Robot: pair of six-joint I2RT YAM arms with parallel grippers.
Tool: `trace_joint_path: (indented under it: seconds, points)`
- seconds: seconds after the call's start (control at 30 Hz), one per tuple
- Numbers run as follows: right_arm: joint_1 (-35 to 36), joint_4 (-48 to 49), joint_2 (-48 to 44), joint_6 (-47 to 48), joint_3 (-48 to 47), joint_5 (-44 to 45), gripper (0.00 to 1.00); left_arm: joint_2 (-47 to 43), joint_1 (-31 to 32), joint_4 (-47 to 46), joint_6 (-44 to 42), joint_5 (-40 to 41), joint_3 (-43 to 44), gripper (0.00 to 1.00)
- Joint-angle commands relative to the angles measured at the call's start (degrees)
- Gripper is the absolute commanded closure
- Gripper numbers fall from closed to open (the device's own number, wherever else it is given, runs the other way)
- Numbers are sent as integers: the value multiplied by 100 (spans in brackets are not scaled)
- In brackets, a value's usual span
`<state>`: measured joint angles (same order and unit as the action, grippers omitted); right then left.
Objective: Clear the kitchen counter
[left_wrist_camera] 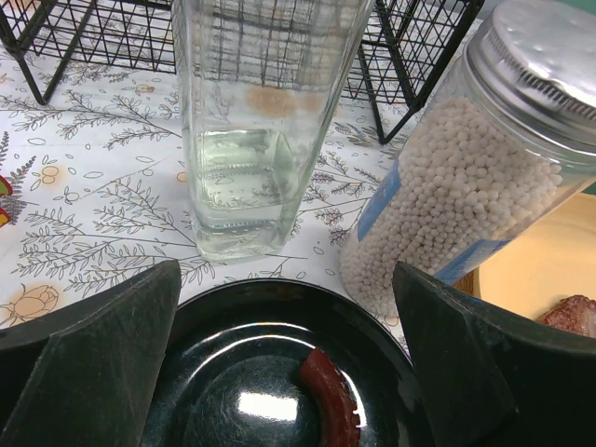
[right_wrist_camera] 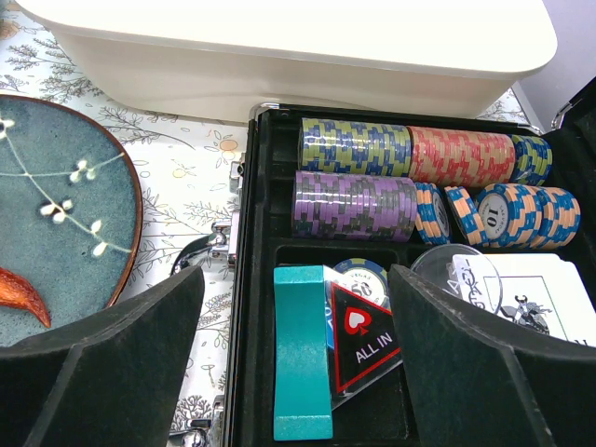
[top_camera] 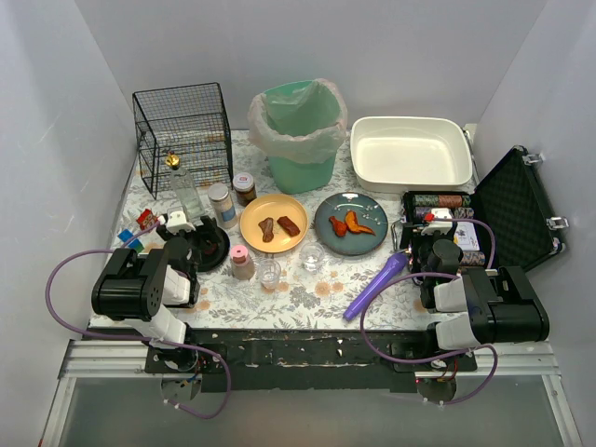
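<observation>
Counter point(top_camera: 307, 291) is the whole flowery-cloth surface in front of both arms, and it's pretty loaded. Back row: wire basket point(top_camera: 182, 130) far left, green bin point(top_camera: 300, 140) with a bag in it, white basin point(top_camera: 410, 121) on the right. An open poker case point(top_camera: 517, 209) sits at the right edge, just in front of the basin.

Middle: yellow plate point(top_camera: 275, 207) and teal plate point(top_camera: 361, 245) side by side, each with a couple of reddish-brown food bits. Left of the yellow plate are a small brown jar point(top_camera: 244, 188), a bead jar point(left_wrist_camera: 466, 177) and a tall glass bottle point(left_wrist_camera: 247, 140) with a little clear liquid at the bottom. All three are upright, in front of the basket. Nearer the arms there's a pink pot point(top_camera: 241, 263), a small glass point(top_camera: 269, 272), a second glass point(top_camera: 312, 258), and a purple tool point(top_camera: 377, 284) lying at a slant near the right arm point(top_camera: 489, 312).

Left jaws are spread wide with nothing gripped, hanging over a black dish point(left_wrist_camera: 233, 372) that has one red-brown piece point(left_wrist_camera: 331, 405) in it. Bottle and bead jar stand just beyond the dish.

Right jaws are also wide apart and empty, over the left part of the case. Wrist view shows rows of chips point(right_wrist_camera: 354, 144) on edge in the upper trays, and below them a teal block point(right_wrist_camera: 303, 358) beside an "ALL IN" marker point(right_wrist_camera: 368, 340). Teal plate is just left of the case; can't tell if they touch.
</observation>
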<state>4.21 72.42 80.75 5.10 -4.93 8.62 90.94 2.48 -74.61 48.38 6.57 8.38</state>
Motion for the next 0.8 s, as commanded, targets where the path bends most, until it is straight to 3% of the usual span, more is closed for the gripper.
trace_joint_path:
  seconds: [0.0,0.5,0.77]
  points:
    - [19,229,20,61,-105,8,10,-76,-20,-98,-57,-33,76,2]
    - [10,211,20,35,-114,43,7,-189,-20,-247,-179,-207,-29,2]
    - [10,220,20,43,-114,52,6,-1675,68,1492,57,-287,129,2]
